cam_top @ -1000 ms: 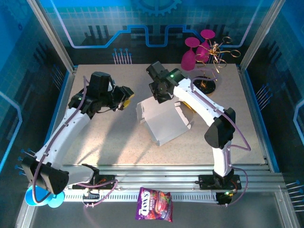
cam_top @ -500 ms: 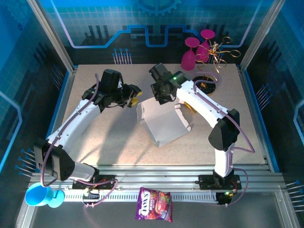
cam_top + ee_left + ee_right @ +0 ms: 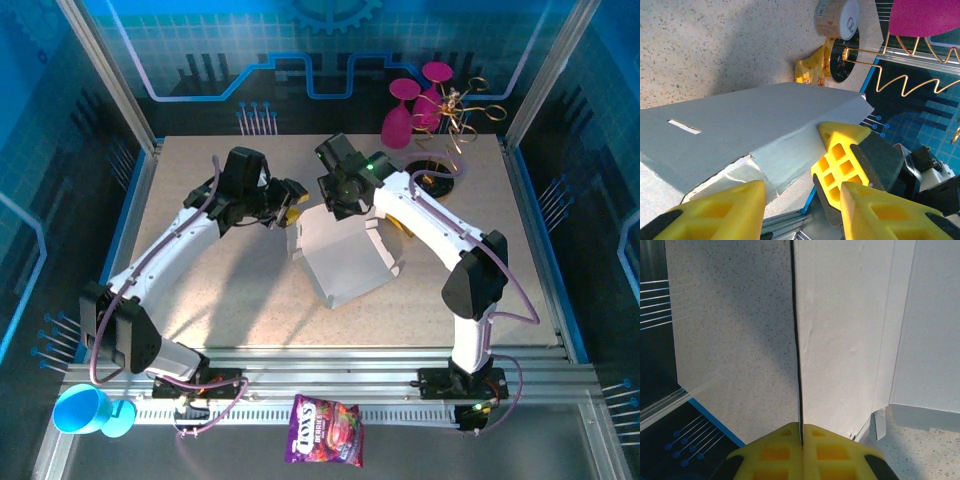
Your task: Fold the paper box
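Mid-fold on the speckled table (image 3: 250, 310): the paper box (image 3: 345, 255) sits near the centre, its base panel lying flat and its far wall stood upright. The right gripper (image 3: 801, 430) has its fingers together, clamped on the top edge of that wall, with the thin card pinched between the yellow pads. The left gripper (image 3: 292, 203) hovers at the box's far-left corner with its fingers apart and gripping nothing, and a small side flap lies just ahead of them. The step in hand looks like bringing that corner flap round while the wall is held up. To do it well, the right grip should hold firm without tugging, so that the wall's crease neither tears nor flattens. The left fingers should meet the flap close to its fold line and swing it inward along the crease, not shove it flat-on, which could skid the light box. The two grippers are just beside each other, so the approach leaves little room. A golden snack packet (image 3: 807, 70) lies just beyond the box, and the box should not be pushed into it.
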Robot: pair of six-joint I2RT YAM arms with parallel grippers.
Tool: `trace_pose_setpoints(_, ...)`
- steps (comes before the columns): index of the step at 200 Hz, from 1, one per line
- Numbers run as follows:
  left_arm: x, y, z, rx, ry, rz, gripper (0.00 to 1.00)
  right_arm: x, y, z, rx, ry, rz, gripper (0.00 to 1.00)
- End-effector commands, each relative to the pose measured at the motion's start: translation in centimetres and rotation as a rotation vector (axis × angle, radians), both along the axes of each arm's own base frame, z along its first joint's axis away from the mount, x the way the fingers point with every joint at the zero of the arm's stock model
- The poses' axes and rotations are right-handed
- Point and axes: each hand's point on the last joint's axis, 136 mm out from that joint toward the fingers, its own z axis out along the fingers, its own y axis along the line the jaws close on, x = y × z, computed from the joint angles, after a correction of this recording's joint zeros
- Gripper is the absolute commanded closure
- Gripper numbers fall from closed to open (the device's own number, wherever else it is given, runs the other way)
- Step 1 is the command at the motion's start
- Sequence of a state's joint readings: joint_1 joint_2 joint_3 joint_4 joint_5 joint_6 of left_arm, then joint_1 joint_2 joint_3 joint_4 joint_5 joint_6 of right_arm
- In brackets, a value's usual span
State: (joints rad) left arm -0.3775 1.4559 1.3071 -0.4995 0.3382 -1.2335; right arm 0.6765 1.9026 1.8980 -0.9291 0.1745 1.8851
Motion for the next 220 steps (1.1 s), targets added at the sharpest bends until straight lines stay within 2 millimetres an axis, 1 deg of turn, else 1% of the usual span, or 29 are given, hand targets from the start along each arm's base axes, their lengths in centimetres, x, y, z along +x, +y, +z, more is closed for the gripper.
trace_pose_setpoints(1,-0.8,-0.1,1.2,-0.033,-0.009,0.001,0.56,0.2,-0.6,1.4,0.041,-0.034,-0.025,1.00)
trace_pose_setpoints(28,-1.2,-0.2,0.4,-0.044,0.027,0.003,0.56,0.3,-0.6,1.7,0.061,-0.054,-0.029,1.00)
trace_pose_setpoints(49,-1.6,0.4,-0.2,-0.032,0.046,0.033,0.56,0.4,-0.9,1.8,0.067,-0.070,-0.031,1.00)
trace_pose_setpoints(87,-1.9,1.1,-0.1,-0.010,0.059,0.062,0.54,0.4,-1.1,1.8,0.080,-0.079,-0.037,1.00)
trace_pose_setpoints(117,-1.4,0.5,-0.7,-0.040,0.066,0.060,0.54,0.4,-1.0,1.6,0.091,-0.078,-0.034,1.00)
trace_pose_setpoints(141,-0.9,0.0,-0.7,-0.058,0.061,0.061,0.54,0.4,-0.9,1.6,0.098,-0.078,-0.033,1.00)
trace_pose_setpoints(166,-0.3,-0.5,-0.3,-0.071,0.053,0.056,0.54,0.5,-0.6,1.5,0.107,-0.083,-0.030,1.00)
trace_pose_setpoints(195,-0.1,-1.3,-0.8,-0.089,0.072,0.045,0.54,0.5,-0.2,1.5,0.121,-0.088,-0.029,1.00)
trace_pose_setpoints(220,0.0,-1.3,-1.2,-0.086,0.081,0.059,0.54,0.5,-0.2,1.6,0.131,-0.092,-0.033,1.00)
